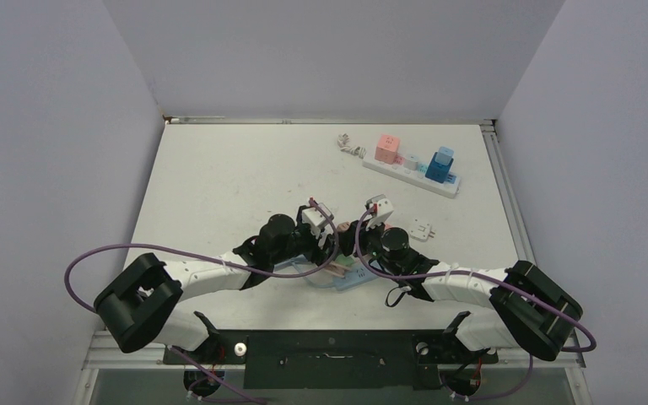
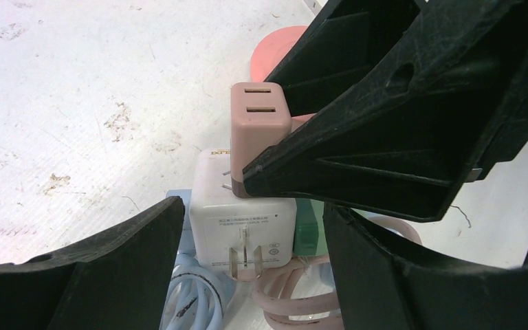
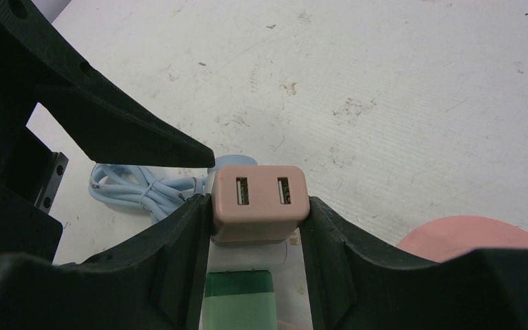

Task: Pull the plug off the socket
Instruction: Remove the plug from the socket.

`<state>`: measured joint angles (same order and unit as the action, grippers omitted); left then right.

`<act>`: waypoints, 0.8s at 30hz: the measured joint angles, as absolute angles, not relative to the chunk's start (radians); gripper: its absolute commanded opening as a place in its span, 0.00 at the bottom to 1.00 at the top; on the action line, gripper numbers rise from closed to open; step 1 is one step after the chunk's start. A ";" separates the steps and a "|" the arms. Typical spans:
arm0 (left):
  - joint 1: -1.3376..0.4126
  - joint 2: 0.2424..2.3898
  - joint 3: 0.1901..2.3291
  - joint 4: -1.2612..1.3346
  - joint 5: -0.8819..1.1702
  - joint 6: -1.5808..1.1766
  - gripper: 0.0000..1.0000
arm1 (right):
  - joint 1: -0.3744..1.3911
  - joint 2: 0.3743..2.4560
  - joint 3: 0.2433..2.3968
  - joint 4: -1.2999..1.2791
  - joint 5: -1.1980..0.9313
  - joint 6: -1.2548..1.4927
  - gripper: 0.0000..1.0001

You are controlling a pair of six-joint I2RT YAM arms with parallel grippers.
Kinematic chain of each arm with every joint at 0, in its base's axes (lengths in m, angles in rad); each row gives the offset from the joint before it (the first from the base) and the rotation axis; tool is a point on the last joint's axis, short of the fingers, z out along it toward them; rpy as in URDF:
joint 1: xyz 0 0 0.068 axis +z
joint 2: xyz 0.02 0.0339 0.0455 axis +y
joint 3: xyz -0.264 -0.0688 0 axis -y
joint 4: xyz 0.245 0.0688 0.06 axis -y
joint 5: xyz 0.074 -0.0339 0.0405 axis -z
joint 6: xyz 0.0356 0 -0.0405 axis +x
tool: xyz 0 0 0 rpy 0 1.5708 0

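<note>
A pink plug (image 3: 260, 203) with two USB slots is clamped between the fingers of my right gripper (image 3: 260, 206). It sits on top of a white cube socket (image 2: 244, 227), and the cube's own metal prongs show on its near side in the left wrist view. My left gripper (image 2: 251, 213) straddles the cube with its jaws open. Its left finger (image 2: 110, 268) stands clear of the cube. Its right finger (image 2: 399, 275) is beside a green block (image 2: 309, 234) on the cube's side. In the top view both grippers (image 1: 327, 246) (image 1: 359, 245) meet near the table's front middle.
Coiled blue cable (image 3: 137, 189) and pink cable (image 2: 302, 295) lie around the cube, and a pink disc (image 3: 467, 237) lies beside it. A white power strip (image 1: 412, 173) carrying pink and blue cubes lies at the back right. A small white plug (image 1: 423, 230) lies right of the grippers.
</note>
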<state>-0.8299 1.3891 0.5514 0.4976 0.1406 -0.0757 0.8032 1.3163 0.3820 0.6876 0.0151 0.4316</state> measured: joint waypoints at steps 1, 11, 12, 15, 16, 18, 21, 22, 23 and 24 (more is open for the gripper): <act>-0.830 1.392 0.551 0.500 0.141 -0.074 0.67 | 0.802 1.316 0.382 0.688 0.012 0.432 0.05; -0.831 1.426 0.551 0.514 0.101 -0.074 0.60 | 0.798 1.316 0.381 0.688 -0.002 0.433 0.05; -0.832 1.429 0.551 0.516 0.101 -0.074 0.60 | 0.797 1.316 0.381 0.688 -0.003 0.433 0.05; -0.838 1.443 0.553 0.527 0.101 -0.073 0.56 | 0.795 1.316 0.380 0.688 -0.006 0.434 0.05; -0.838 1.448 0.554 0.530 0.100 -0.074 0.55 | 0.792 1.316 0.379 0.687 -0.007 0.437 0.05; -0.841 1.458 0.558 0.535 0.100 -0.074 0.51 | 0.789 1.316 0.377 0.688 -0.006 0.439 0.05; -0.843 1.461 0.561 0.536 0.096 -0.075 0.34 | 0.786 1.315 0.376 0.687 -0.007 0.442 0.05; -0.844 1.462 0.561 0.536 0.094 -0.075 0.28 | 0.785 1.315 0.376 0.687 -0.007 0.443 0.05; -0.844 1.463 0.562 0.536 0.094 -0.075 0.23 | 0.784 1.315 0.376 0.687 -0.007 0.443 0.05; -0.844 1.463 0.562 0.536 0.094 -0.076 0.21 | 0.783 1.315 0.376 0.687 -0.007 0.445 0.05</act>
